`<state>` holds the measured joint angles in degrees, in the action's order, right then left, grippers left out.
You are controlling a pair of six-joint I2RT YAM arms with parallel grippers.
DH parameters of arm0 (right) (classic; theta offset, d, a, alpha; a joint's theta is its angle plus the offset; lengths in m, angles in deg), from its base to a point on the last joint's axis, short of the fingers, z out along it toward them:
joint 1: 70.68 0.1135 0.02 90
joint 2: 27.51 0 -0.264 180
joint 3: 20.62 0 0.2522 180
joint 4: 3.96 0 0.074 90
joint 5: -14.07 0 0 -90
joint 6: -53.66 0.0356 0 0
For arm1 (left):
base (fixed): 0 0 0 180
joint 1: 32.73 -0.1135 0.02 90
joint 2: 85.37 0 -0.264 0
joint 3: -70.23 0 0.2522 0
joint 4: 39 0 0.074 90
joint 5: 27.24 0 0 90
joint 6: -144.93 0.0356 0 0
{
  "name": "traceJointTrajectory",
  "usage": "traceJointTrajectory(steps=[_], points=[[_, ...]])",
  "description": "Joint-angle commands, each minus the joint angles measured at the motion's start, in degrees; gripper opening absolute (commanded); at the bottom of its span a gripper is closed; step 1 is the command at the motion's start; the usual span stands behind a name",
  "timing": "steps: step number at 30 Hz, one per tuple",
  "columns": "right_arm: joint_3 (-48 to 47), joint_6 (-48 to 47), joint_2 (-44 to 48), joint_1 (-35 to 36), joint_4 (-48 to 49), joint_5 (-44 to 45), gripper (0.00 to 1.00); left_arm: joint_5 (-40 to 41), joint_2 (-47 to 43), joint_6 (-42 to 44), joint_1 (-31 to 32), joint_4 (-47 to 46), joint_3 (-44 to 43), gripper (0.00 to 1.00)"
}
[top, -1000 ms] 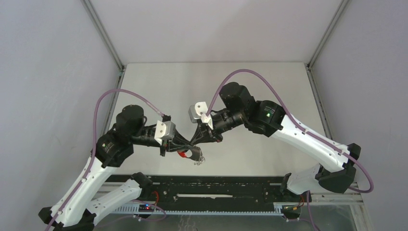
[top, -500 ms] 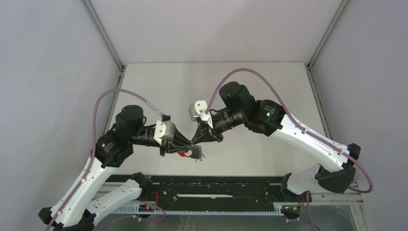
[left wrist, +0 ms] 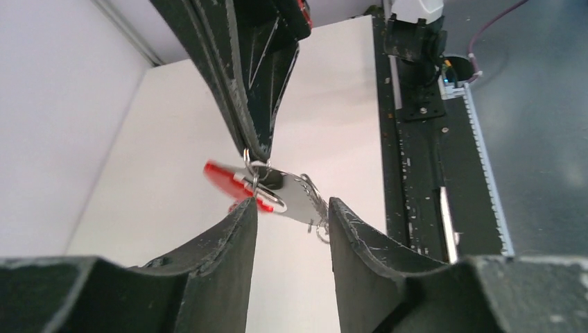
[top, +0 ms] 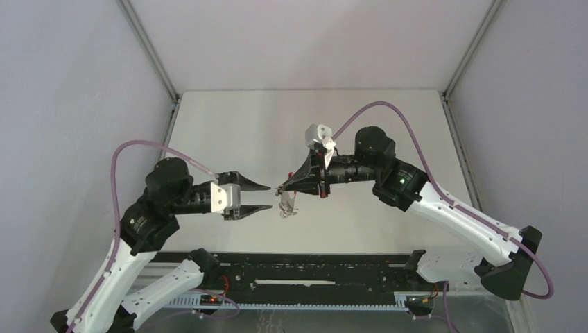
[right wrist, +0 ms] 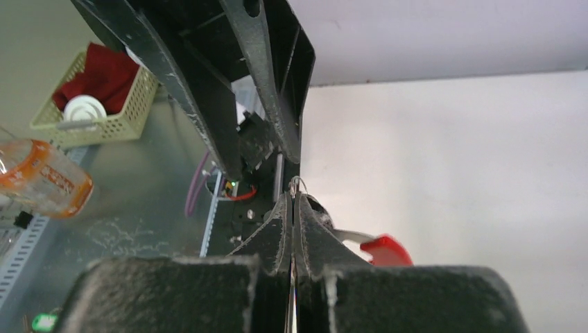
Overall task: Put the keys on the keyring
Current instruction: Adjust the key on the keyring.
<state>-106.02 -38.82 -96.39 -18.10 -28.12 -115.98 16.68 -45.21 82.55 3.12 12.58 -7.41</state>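
The right gripper (top: 281, 189) is being kept pressed together on a thin loop of wire, which is being taken for the keyring (left wrist: 266, 201). In the right wrist view a sliver of that wire is showing just above the closed fingertips. The whole bunch is being held in the air by this pinch. The red strap (left wrist: 223, 177) is sticking out to one side, and the keys (left wrist: 299, 199) and their fine chain (left wrist: 321, 223) are hanging just below. None of it is resting on the table (top: 277, 125). It is being carried over the middle of the table, nearer the near edge than the far one.

The left gripper (top: 267, 196) is being held with its fingers apart and nothing between them. It is pointing at the bunch from just beside it, without touching it.

The task is being judged as late in its course. Strap, ring and keys are hanging as one cluster from a single grip, which suggests that at least one key is being carried by the ring. Whether every key is threaded cannot be told, as the ring is too fine and partly hidden. A check, and setting the bunch down, are being judged as what is left.
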Motion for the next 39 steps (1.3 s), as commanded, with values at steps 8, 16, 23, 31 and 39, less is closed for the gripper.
traceJointTrajectory(steps=[8, 16, 23, 31, 39], points=[[5.23, 11.27, 3.38, 2.31, 17.25, -0.5, 0.0, 8.26, -4.28, 4.48, -0.15, -10.33, 2.95, 0.49], [6.98, 14.3, 2.93, 2.86, 21.58, 0.28, 0.0, 2.42, -5.71, 2.84, -0.11, -7.32, 4.22, 0.44], [7.0, 15.12, 2.66, 3.47, 22.75, 0.88, 0.0, -0.04, -4.43, 5.15, -0.09, -2.08, 3.01, 0.39], [6.97, 15.22, 2.18, 3.94, 22.61, 0.68, 0.0, 3.49, -5.72, 1.45, -0.09, -8.18, 4.63, 0.34], [6.94, 15.63, 2.0, 4.1, 23.16, 0.54, 0.0, 2.32, -6.16, 0.12, -0.09, -8.3, 5.36, 0.3]])
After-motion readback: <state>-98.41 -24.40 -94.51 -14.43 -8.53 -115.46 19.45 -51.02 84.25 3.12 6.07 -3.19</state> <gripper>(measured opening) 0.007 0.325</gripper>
